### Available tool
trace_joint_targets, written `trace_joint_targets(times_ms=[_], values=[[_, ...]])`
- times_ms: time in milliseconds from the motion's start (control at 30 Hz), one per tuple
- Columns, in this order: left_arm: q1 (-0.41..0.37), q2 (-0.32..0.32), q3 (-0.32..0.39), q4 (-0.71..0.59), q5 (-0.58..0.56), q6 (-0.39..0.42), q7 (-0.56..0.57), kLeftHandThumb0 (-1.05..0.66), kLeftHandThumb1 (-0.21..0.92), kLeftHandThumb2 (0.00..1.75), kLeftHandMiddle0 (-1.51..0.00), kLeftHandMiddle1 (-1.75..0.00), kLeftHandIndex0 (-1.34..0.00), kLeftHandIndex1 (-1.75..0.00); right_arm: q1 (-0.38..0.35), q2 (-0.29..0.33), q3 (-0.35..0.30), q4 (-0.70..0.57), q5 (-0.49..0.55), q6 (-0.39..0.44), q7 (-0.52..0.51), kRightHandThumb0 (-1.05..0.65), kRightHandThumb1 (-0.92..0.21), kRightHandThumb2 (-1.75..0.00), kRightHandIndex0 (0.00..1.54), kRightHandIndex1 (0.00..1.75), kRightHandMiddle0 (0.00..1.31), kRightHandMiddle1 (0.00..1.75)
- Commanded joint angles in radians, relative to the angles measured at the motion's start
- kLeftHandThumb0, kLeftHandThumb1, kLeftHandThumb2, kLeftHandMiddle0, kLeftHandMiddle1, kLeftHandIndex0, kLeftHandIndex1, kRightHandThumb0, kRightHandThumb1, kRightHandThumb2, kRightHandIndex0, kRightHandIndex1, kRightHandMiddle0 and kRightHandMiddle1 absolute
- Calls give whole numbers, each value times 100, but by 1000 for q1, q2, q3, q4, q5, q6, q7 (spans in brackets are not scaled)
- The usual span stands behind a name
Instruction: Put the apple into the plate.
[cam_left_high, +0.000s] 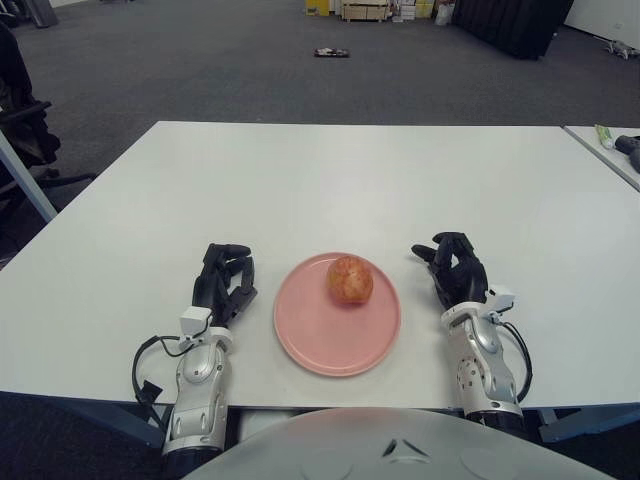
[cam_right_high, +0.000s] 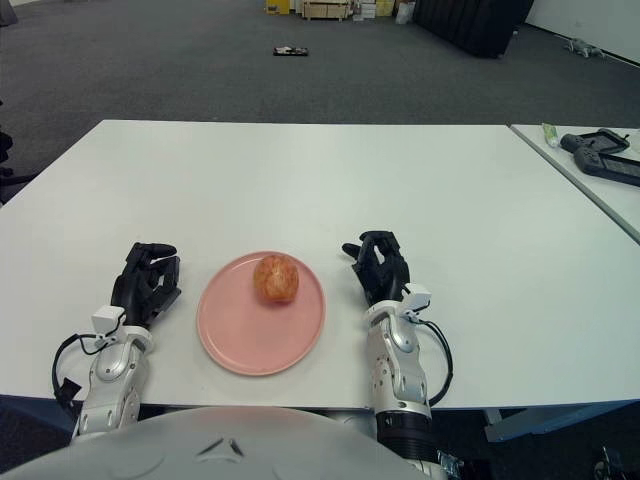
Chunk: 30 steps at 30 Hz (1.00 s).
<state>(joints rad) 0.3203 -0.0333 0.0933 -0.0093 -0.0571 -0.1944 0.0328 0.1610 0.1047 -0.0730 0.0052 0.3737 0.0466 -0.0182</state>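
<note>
A: Plate and contents?

B: 1 pink plate (cam_left_high: 338, 315), round, near the front edge of the white table (cam_left_high: 330, 180), about midway between the left and right edges. Inside it 1 apple (cam_left_high: 350, 279), reddish-yellow, resting on the far half of the dish, a little right of centre, clear of the rim.

A: Anything else held or contained?

B: Nothing more in the plate. Only 1 apple and 1 plate counted on this table.

A: Hands?

B: 2. Left hand (cam_left_high: 223, 278) just left of the plate, dark fingers (cam_left_high: 228, 258) curled loosely inward, holding nothing, apart from the rim. Right hand (cam_left_high: 455, 268) just right of the plate, fingers (cam_left_high: 447, 250) likewise curled and holding nothing. Cannot tell for the left whether touching the tabletop.

A: Edges and room?

B: Open white surface across the whole far half and toward both far corners. Narrow strips between each hand and the plate. Wrists crossing the front edge. On the right, a gap, then a second table (cam_right_high: 590, 180) with 1 dark handheld device (cam_right_high: 603, 157) and 1 small green-and-white item (cam_right_high: 551, 132) near its left edge. Beyond the far edge, grey carpet (cam_left_high: 230, 70).
</note>
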Motion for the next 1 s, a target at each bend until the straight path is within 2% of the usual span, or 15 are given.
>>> trace_joint_targets(times_ms=[0,200,467,733,967], values=[[8,1,0,11,-8,31,-8,-35,87,60,-50,-143,-23,-175,9,-4,-5,-28,30,105,2,-38,-67,-88,57,134,35,175],[6,0,-1,18,-5,11,-5,-35,87,59,-50,-143,-22,-175,12,-1,-13,-67,19,176,-10,-39,-66,-89,54,137,35,175],[-2,4,0,38,-13,-17,-18,-36,84,65,-52,-150,-24,-175,18,8,-17,-92,6,198,-6,-39,-65,-89,53,138,36,175],[4,6,-2,26,-9,-1,-15,-36,83,66,-51,-145,-25,-175,23,-1,1,-72,-64,121,7,-39,-66,-88,54,139,35,175],[8,1,-5,24,-12,-13,-18,-36,84,64,-52,-144,-24,-175,27,29,5,-47,-147,44,-57,-38,-70,-83,53,143,32,175]])
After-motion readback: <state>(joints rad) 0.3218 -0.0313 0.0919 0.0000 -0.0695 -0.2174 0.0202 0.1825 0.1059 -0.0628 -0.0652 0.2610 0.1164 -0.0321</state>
